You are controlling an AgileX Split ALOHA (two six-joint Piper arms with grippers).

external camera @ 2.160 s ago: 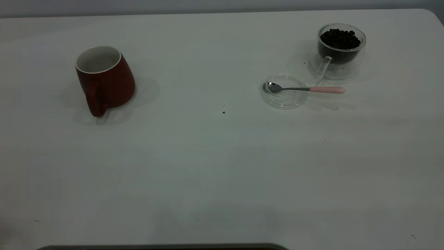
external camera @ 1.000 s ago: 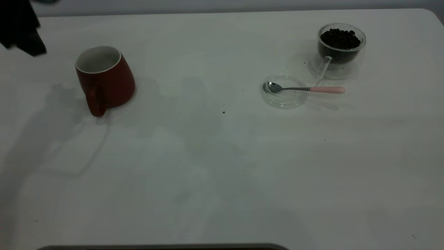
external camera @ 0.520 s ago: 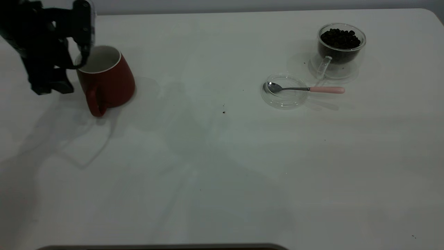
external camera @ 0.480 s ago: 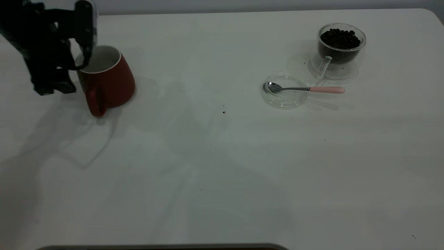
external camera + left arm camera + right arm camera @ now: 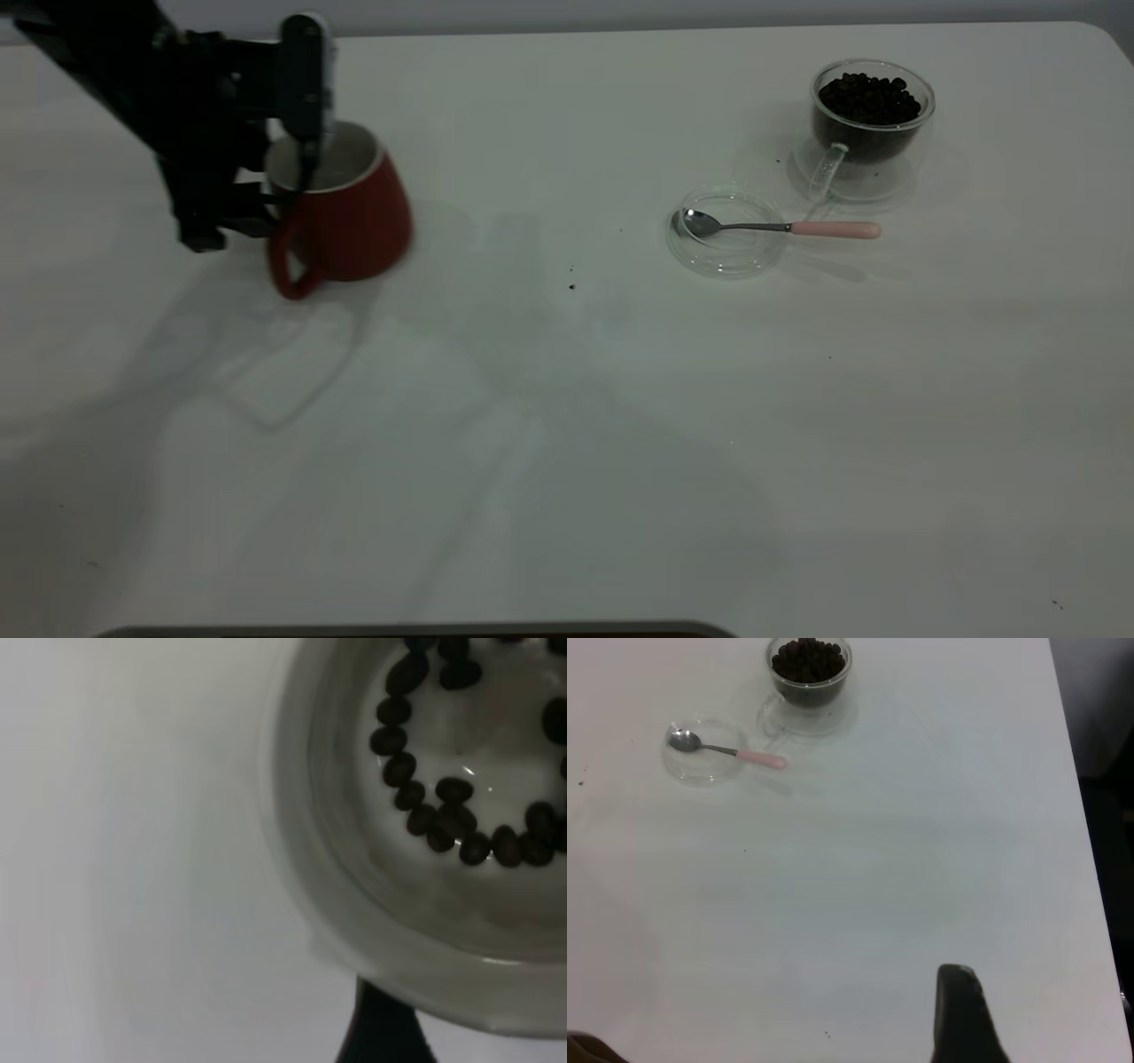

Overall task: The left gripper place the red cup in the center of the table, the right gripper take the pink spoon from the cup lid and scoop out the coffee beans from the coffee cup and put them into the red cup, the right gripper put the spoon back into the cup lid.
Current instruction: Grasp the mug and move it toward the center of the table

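The red cup [image 5: 354,221], white inside, stands left of the table's middle with its handle toward the front. My left gripper [image 5: 283,177] is shut on its left rim, one finger inside and one outside. In the left wrist view the cup's white rim [image 5: 354,930] fills the picture, several coffee beans [image 5: 443,815] lie inside, and a dark finger [image 5: 381,1028] sits outside the rim. The pink-handled spoon [image 5: 833,230] lies with its bowl in the clear cup lid [image 5: 726,252]. The glass coffee cup [image 5: 871,124] full of beans stands behind it. My right arm is out of the exterior view.
The right wrist view looks down on the spoon [image 5: 757,757], the lid [image 5: 700,771] and the coffee cup [image 5: 808,673] from afar. The table's right edge [image 5: 1081,771] runs there. A stray bean speck [image 5: 571,286] lies mid-table.
My left arm came in from the far left, closed on the red cup's rim, and has carried the cup to the right. Spoon, lid and coffee cup have not moved.
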